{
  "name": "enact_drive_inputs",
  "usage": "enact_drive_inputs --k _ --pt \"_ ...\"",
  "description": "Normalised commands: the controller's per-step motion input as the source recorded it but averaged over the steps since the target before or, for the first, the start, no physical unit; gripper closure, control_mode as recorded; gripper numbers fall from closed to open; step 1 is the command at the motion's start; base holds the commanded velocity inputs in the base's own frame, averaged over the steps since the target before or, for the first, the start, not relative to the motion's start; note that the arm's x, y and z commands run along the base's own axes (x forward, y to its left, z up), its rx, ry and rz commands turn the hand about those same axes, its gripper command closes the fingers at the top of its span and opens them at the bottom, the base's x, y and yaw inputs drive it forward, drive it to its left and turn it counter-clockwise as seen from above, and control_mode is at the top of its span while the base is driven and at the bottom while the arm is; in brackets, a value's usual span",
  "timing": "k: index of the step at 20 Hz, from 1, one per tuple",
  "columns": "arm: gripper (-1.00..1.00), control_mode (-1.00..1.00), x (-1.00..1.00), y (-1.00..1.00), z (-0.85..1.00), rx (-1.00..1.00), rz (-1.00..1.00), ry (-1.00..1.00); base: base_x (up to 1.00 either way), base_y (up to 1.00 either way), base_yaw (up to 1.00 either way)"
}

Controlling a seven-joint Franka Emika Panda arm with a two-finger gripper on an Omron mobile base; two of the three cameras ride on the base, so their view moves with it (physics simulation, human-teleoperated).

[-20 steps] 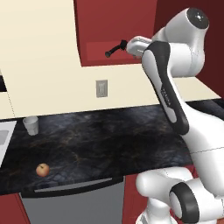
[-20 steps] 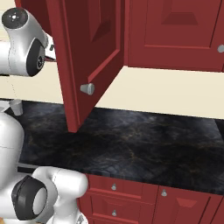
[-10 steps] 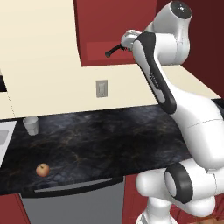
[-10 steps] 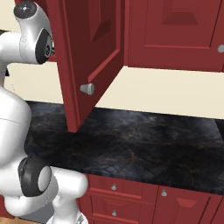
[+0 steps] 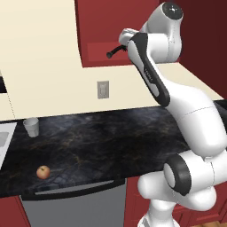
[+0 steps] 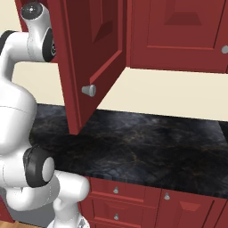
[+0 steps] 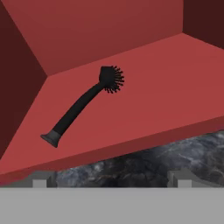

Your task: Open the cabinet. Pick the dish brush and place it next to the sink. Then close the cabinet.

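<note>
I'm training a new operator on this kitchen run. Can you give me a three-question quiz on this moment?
1. True or false: the cabinet door is swung open.
2. Where does the dish brush lie? A) on the counter B) on the cabinet's red shelf C) between the gripper's fingers
3. Fill in: the gripper is ____ and holds nothing.

Key:
1. True; the knob faces out over the counter.
2. B; it lies flat, bristly head toward the back wall.
3. Open; both fingertips stand wide apart, short of the shelf edge.
</note>
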Motion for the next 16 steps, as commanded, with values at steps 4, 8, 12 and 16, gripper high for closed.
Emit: enact_drive_inputs --k 4,8,12,16 --pt "-1.0 -1.0 0.39 0.15 -0.06 0.0 -0.01 0.0 0.0 0.0 0.0" --pt "-1.0 -1.0 0.49 0.16 -0.27 0.0 0.0 0.0 0.0 0.0 0.0" --pt "-1.0 -1.0 0.54 0.13 -0.14 0.0 0.0 0.0 0.0 0.0 0.0" --pt "-1.0 -1.0 0.4 0.06 0.0 -0.03 -0.02 0.0 0.0 0.0 0.0"
